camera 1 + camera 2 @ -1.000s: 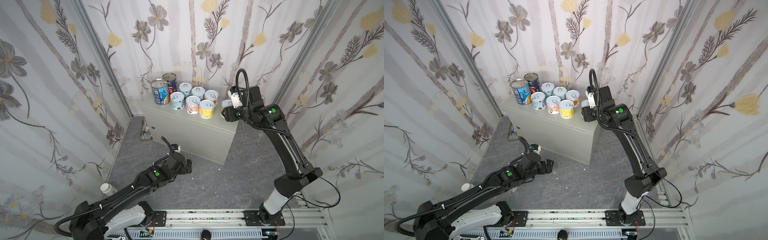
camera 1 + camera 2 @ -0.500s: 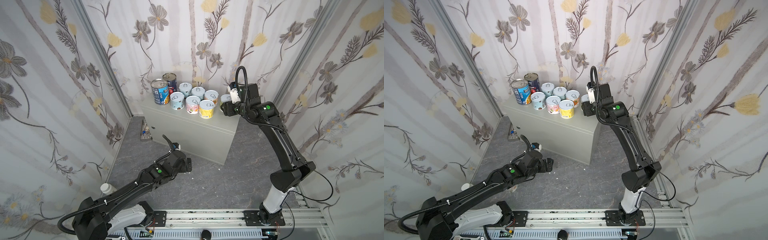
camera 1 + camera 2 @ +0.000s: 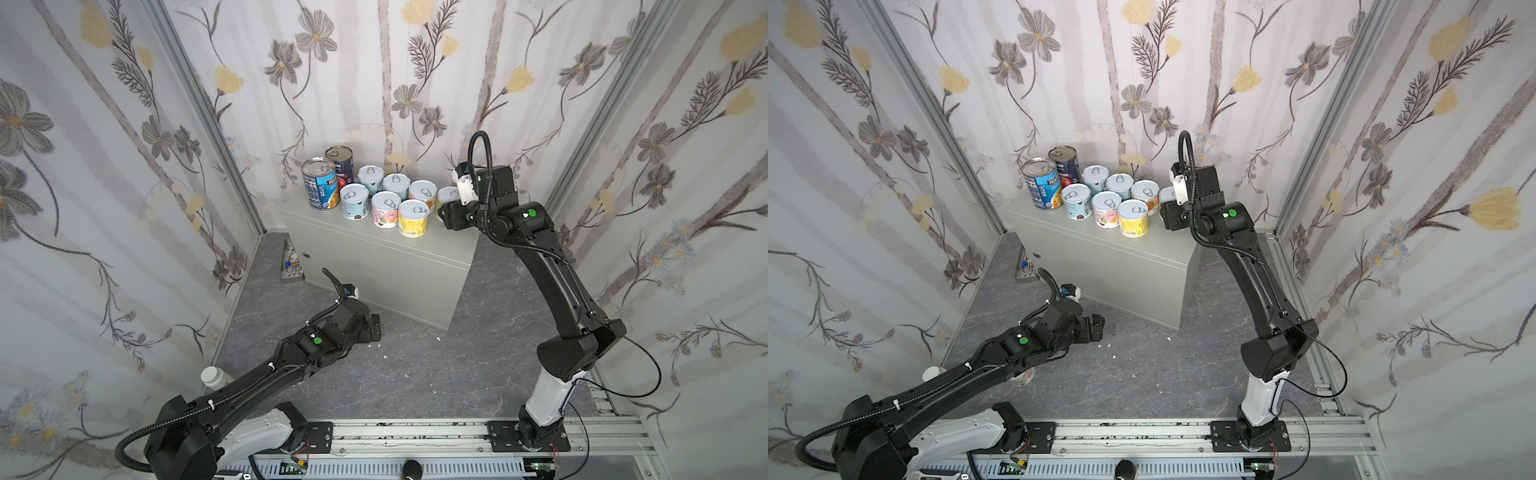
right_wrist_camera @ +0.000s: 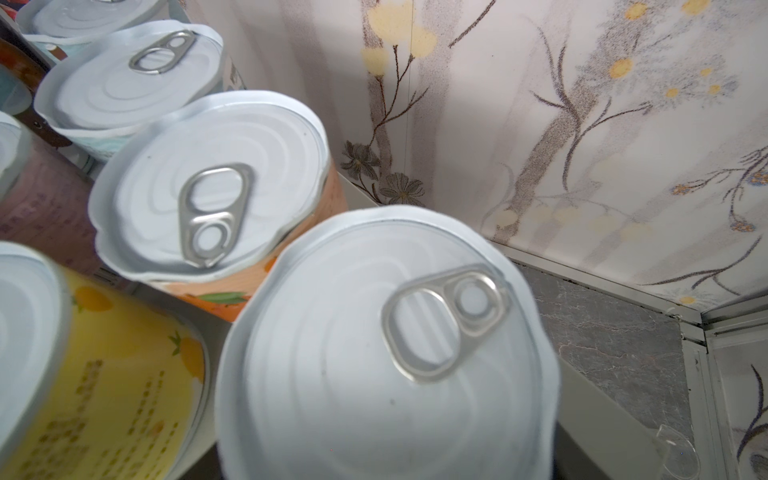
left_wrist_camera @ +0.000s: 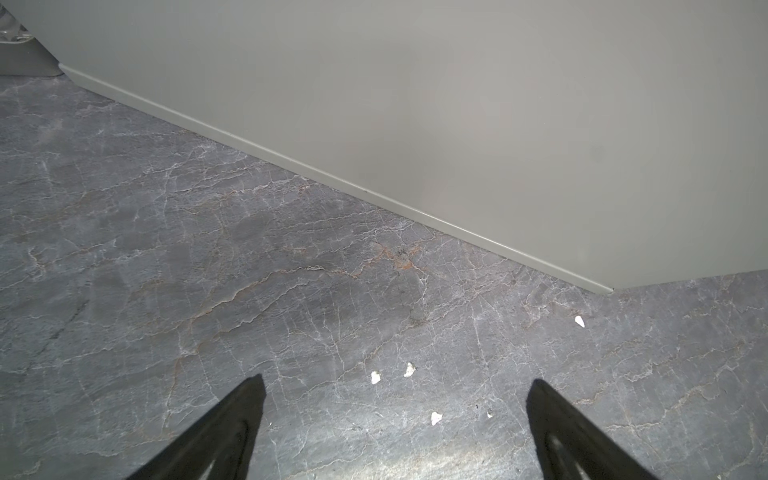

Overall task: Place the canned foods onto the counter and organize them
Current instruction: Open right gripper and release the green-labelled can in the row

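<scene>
Where right claw (image 3: 444, 214) reaches, short can (image 4: 374, 353), just beside

Packed cans (image 3: 392, 185) block the counter (image 3: 386, 274) back; its front strip and the floor (image 3: 436, 374) lie open.

Grey counter (image 3: 395, 282) w/ cans (image 3: 412, 218) on top.

The worktop (image 3: 395, 270) was plain light grey; the floor (image 3: 436, 374) dark grey and marbled; the walls (image 3: 124, 166) pale with grey and yellow flowers; the centre-frame short can (image 3: 411, 224) yellow-labelled.
</scene>
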`<state>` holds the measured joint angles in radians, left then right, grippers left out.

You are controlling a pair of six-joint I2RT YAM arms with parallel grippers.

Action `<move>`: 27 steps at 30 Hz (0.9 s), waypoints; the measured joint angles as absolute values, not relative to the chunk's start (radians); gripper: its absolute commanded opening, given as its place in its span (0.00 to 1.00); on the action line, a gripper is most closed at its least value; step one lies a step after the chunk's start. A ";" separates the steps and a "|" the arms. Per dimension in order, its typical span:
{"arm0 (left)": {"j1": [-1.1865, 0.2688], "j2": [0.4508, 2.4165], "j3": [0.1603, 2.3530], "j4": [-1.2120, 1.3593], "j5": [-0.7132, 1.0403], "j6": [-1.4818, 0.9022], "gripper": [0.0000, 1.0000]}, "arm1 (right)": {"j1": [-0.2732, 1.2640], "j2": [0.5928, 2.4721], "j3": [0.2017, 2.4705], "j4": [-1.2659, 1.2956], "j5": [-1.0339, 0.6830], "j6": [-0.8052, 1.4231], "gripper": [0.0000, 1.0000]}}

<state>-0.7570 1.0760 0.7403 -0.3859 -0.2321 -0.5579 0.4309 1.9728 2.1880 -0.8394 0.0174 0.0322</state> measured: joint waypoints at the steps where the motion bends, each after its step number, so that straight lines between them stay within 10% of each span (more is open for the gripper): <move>1: -0.755 1.075 0.740 -0.386 -0.233 -0.556 1.00 | 0.431 1.972 2.188 -0.840 0.015 0.032 0.77; 27: -0.569 0.967 0.936 -0.698 -0.308 -0.592 1.00 | 0.433 1.613 1.965 -0.770 0.005 0.079 0.90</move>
